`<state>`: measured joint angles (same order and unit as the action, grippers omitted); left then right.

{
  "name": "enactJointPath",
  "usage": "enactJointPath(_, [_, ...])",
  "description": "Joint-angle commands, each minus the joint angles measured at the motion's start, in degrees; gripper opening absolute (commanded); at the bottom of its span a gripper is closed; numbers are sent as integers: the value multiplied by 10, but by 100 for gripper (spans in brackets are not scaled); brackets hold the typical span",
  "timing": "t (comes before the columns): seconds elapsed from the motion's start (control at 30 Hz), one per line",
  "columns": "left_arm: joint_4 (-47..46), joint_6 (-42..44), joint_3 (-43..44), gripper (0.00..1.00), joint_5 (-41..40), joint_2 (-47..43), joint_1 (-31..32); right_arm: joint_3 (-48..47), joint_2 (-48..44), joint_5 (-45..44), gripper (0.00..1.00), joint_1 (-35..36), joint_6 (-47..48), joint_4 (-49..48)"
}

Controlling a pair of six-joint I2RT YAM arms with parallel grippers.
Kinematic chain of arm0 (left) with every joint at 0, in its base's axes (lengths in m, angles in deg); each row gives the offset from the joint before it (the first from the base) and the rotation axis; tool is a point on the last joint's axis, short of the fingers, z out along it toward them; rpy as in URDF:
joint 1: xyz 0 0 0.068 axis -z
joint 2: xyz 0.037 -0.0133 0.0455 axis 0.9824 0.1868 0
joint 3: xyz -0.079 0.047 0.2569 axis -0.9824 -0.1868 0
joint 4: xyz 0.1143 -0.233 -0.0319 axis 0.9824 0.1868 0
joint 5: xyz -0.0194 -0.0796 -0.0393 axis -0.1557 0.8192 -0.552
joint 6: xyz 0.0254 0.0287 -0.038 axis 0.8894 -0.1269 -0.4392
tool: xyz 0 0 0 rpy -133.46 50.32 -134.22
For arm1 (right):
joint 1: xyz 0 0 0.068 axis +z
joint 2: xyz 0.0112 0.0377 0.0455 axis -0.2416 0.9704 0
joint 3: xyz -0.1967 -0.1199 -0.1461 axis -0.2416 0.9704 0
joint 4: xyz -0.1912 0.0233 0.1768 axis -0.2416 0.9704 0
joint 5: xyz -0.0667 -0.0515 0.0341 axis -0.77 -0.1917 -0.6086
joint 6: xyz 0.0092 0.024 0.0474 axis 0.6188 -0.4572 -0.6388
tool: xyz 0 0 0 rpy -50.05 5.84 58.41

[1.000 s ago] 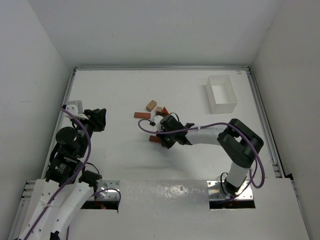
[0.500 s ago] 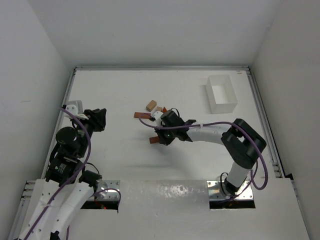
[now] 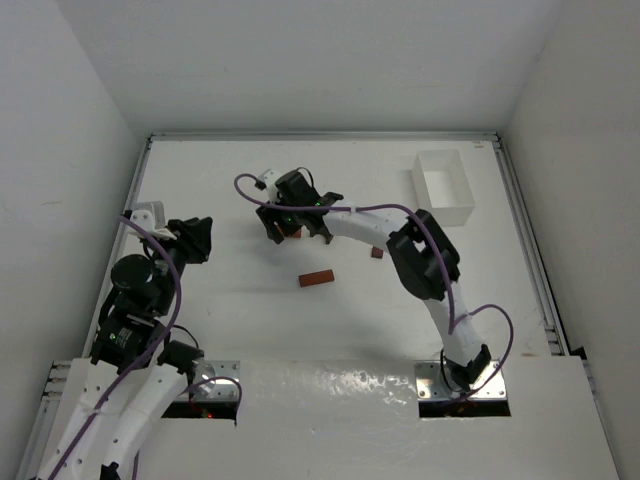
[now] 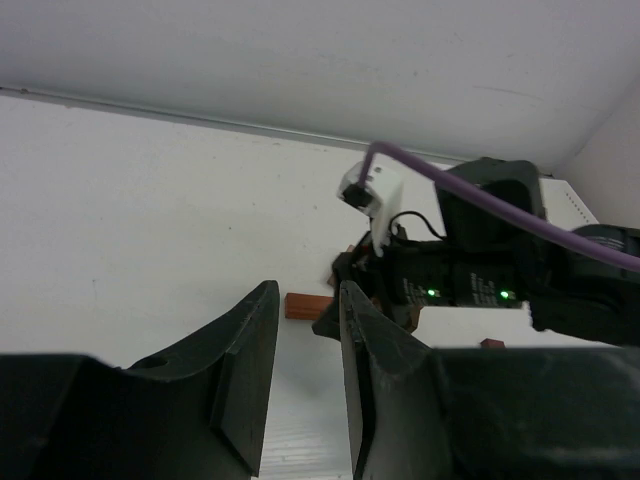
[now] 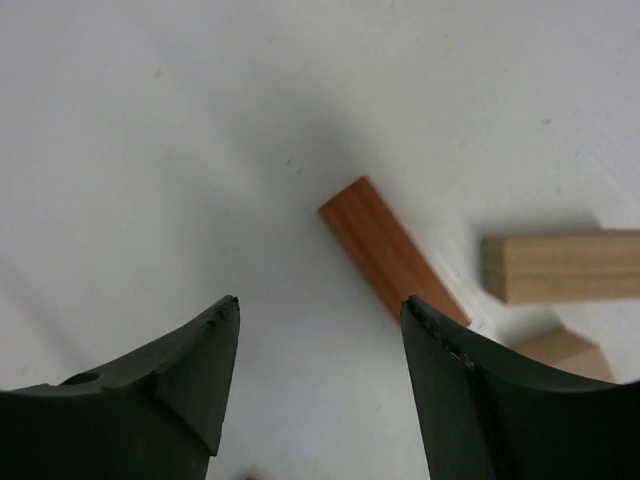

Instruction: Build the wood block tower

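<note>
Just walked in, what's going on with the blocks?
The right gripper hovers open over a reddish bar beside a tan block, holding nothing. A second reddish bar lies alone nearer the arms. The left gripper sits open and empty at the left. No stack shows yet.

Quick pass on my rig. The left arm point(image 3: 128, 300) and right arm point(image 3: 432, 262) look the same: matte black joint housings with white link tubes between them. A purple cable point(image 3: 468, 322) loops along each. The left gripper point(image 4: 306, 290) and right gripper point(image 5: 320, 301) have black plastic wedge-shaped fingers point(image 5: 185, 375) with fine teeth at the tips. I see a small white connector block point(image 4: 372, 194) on the right wrist and two green lights point(image 4: 431, 293) on its housing. Shiny metal base plates point(image 3: 448, 380) sit at the near edge of the white table point(image 3: 200, 190).
</note>
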<state>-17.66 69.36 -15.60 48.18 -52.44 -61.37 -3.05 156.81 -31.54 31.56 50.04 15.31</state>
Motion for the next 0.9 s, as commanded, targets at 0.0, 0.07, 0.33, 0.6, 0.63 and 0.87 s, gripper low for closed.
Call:
enactJointPath(0.0, [-24, 3, 2, 29, -2, -4, -8, -101, 58, -42, 66, -3, 28, 34])
enactJointPath(0.07, [-24, 2, 2, 29, 0, -4, -8, -156, 96, -46, 67, -5, 45, 69])
enactJointPath(0.33, [-27, 2, 0, 29, 6, -2, -11, -298, 213, -47, 69, -8, 38, 111])
enactJointPath(0.6, [-28, 2, 1, 29, 10, -1, -12, -141, 152, -50, 48, -6, 43, 50])
enactJointPath(0.63, [-28, 2, 0, 29, 10, -1, -12, -125, 141, -50, 46, -6, 46, 42])
enactJointPath(0.87, [-29, 2, 0, 29, 14, -1, -13, 76, 26, -17, 35, -5, 82, -25])
